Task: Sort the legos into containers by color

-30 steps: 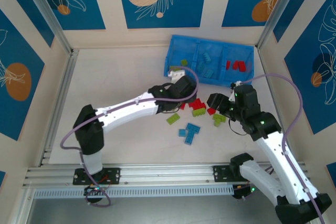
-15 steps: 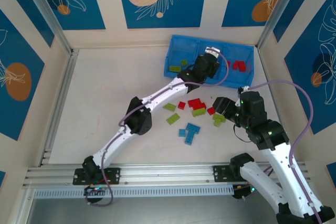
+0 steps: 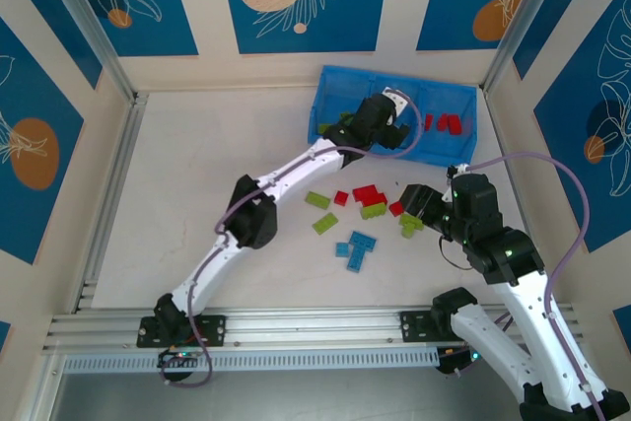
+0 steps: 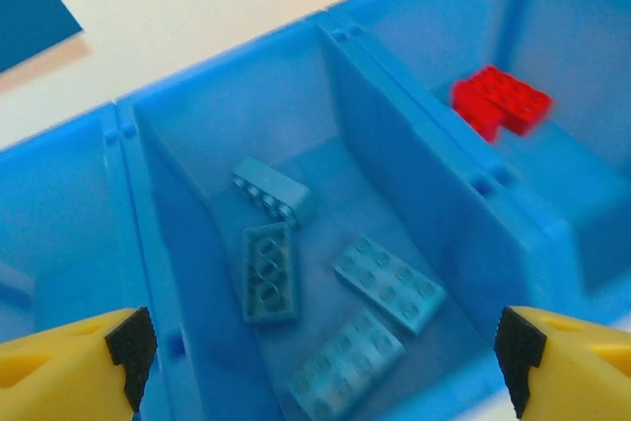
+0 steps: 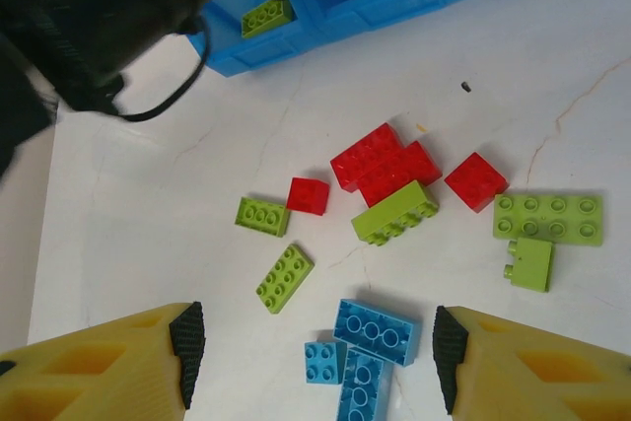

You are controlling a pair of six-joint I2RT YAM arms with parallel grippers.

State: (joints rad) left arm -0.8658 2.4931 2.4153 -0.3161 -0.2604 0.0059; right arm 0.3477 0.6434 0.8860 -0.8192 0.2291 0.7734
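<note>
While the left arm reaches to the far right of the surface [image 3: 197, 175], the left hand [image 3: 386, 127] hovers above the middle compartment of the blue tray [image 3: 327, 76], with its jaws spread wide and nothing between them. From the left wrist, the yellow fingertips [image 4: 74, 362] stand at the two lower corners of the view. Four light blue bricks [image 4: 386, 285] lie loose on the floor of the compartment below them. In the compartment to the right lie red bricks [image 4: 501, 104], and a lime green brick [image 5: 266, 15] lies in the left compartment. The right hand [image 3: 406, 199] hangs over the loose pile on the near side of the tray, with its jaws also well apart and holding nothing. Below it on the surface lie a red cluster [image 5: 380, 167], two single red pieces [image 5: 308, 195], five loose lime green pieces [image 5: 394, 212] and a group of blue pieces [image 5: 373, 330] nearest the arms, all apart from the tray.
</note>
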